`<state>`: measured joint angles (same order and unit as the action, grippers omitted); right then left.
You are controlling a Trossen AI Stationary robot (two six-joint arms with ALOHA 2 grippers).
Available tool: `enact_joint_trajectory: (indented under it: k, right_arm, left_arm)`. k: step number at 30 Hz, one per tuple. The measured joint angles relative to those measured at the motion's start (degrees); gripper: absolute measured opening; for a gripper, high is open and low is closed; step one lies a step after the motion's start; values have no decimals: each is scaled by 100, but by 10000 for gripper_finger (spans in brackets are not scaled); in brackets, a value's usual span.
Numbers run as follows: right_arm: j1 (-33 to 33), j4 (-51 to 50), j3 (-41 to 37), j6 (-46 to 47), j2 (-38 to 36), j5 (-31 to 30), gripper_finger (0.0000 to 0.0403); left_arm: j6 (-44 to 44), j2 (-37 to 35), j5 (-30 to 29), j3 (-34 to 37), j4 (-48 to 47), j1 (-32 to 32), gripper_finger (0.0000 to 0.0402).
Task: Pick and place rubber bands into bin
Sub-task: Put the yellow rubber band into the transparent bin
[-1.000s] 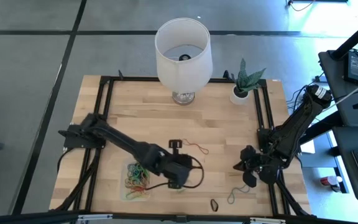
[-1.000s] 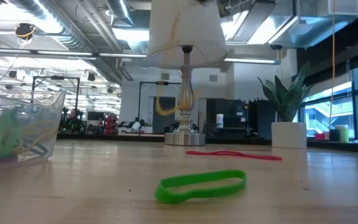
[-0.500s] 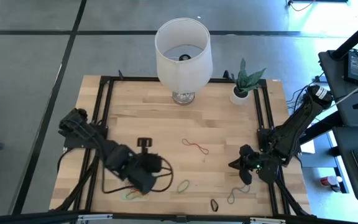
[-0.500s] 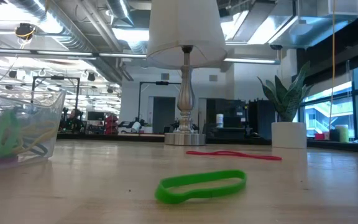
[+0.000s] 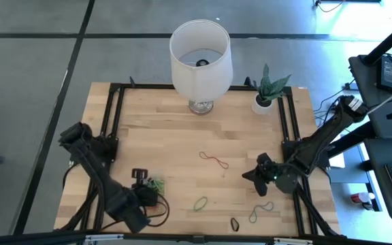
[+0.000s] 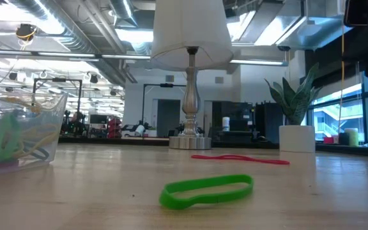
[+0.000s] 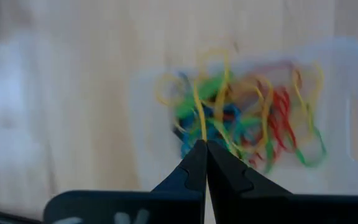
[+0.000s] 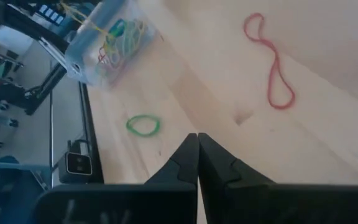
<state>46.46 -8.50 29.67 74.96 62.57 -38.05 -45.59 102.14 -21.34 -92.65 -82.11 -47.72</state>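
Note:
The clear bin [image 7: 347,93] holds a tangle of coloured rubber bands [image 7: 260,124]; in the high view my left arm covers most of the bin [image 5: 156,185]. My left gripper [image 5: 147,196] hangs over it, shut on a yellow band [image 7: 197,115]. Loose on the wood lie a red band [image 5: 213,160], a green band [image 5: 201,203], a black band [image 5: 235,223] and a grey-green one [image 5: 257,214]. My right gripper [image 5: 250,175] is shut and holds nothing, above the table right of the red band [image 8: 269,62]. My left gripper [image 7: 202,144] pinches a yellow band between its two fingertips, coming from above and pointing down. The strand [image 7: 199,127] runs from the tips down toward the pile in the bin. The view is blurred, so which part of the loop it has cannot be told.
A white-shaded lamp [image 5: 200,58] and a small potted plant [image 5: 269,92] stand at the table's far edge. Black frame rails [image 5: 114,122] run along the left and right sides. In the low view the green band [image 6: 206,190] lies nearest, the bin [image 6: 18,128] at the left.
My left gripper has swung from the table's middle, beside the green band, toward the left and near edge and now hangs over the bin, shut throughout with the yellow band. My right gripper has shifted a little toward the table's left.

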Motion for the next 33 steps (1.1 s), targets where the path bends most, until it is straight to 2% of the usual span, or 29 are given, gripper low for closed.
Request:
enact_joint_trajectory:
  k: [7, 10, 14, 19, 22, 26, 33]
  right_arm:
    - [-143, 710, 13, -177, 267, 16, 3]
    - [-151, 706, 190, -178, 442, 49, 2]
    - [-153, 687, 437, -196, 700, 78, 2]
    - [-173, 685, 610, -168, 974, 79, 2]
    - [-204, 694, 690, -119, 1110, 79, 2]
    - [-270, 694, 768, -37, 1261, 81, 2]
    - [-400, 705, 976, -35, 1517, 81, 2]
  left_arm:
    - [-194, -127, 501, 840, 685, -353, 2]
    - [-107, -300, 672, 1233, 1285, -404, 2]
    - [-73, -503, 913, 1765, 1639, -496, 2]
    - [283, -891, 1384, 2399, 2451, -502, 2]
    - [560, -1029, 1632, 2659, 2575, -451, 2]
    - [912, -1179, 1548, 2849, 2670, -308, 2]
    - [2038, -1252, 1333, 2853, 2793, 136, 2]
